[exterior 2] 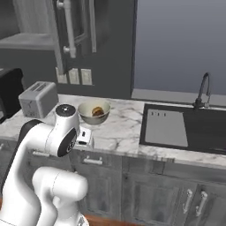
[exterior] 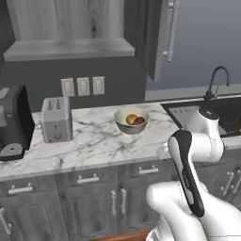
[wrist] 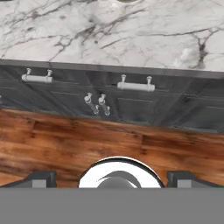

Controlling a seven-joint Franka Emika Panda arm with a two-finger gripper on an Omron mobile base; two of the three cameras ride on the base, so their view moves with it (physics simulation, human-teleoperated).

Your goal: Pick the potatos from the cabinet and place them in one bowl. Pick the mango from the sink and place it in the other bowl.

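Two rounded orange-brown potatoes (exterior: 134, 119) sit in the pale cream bowl (exterior: 132, 127) on the marble counter (exterior: 94, 141), right of the toaster (exterior: 56, 119). The gripper (wrist: 112, 179) points down at the drawers (wrist: 131, 94) and wood floor (wrist: 87, 140). Its jaws are spread wide, holding nothing.

Two brown potatos (exterior: 134, 119) in pale beige bowl (exterior: 131, 126) on counter, cabinet (exterior: 70, 28) open

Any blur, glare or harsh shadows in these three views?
Left base view: flat even light, the bowl casts a faint shadow on the marble counter. Right base view: soft edges, no glare on the sink. Hand view: sharp on the drawer handles, fingertips spread wide.
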